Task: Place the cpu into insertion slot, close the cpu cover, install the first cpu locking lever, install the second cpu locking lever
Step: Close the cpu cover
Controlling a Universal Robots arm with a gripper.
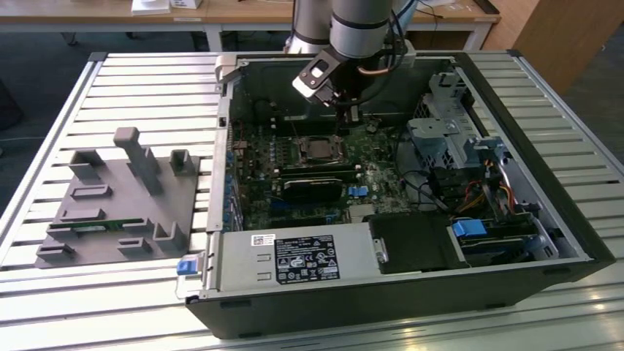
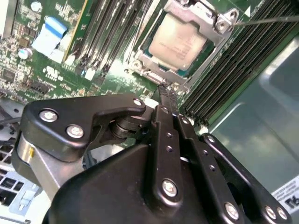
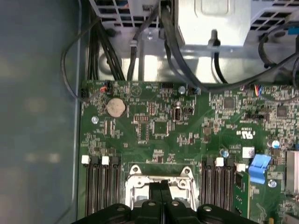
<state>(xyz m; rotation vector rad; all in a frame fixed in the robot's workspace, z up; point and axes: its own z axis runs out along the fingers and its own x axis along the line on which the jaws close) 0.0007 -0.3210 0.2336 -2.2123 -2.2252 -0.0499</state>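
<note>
Pincer (image 2: 167, 93) is pinched narrow and empty, tip just beside the cover (image 2: 222, 25), likely to push rather than grip. Cpu (image 2: 180, 42) lies under that lowered cover; a lever (image 2: 266, 20) juts past its corner.

A lab: open computer case (image 1: 390, 300) on slatted metal bench (image 1: 146, 80), wooden desk (image 1: 244, 14) behind.

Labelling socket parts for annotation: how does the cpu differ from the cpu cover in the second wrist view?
The cpu is a solid, dull grey plate; the cpu cover is a shinier open frame with a window. The cpu sits inside that window; the cpu cover lies around its edges. Shared: both are square, metal and lying flat.
</note>
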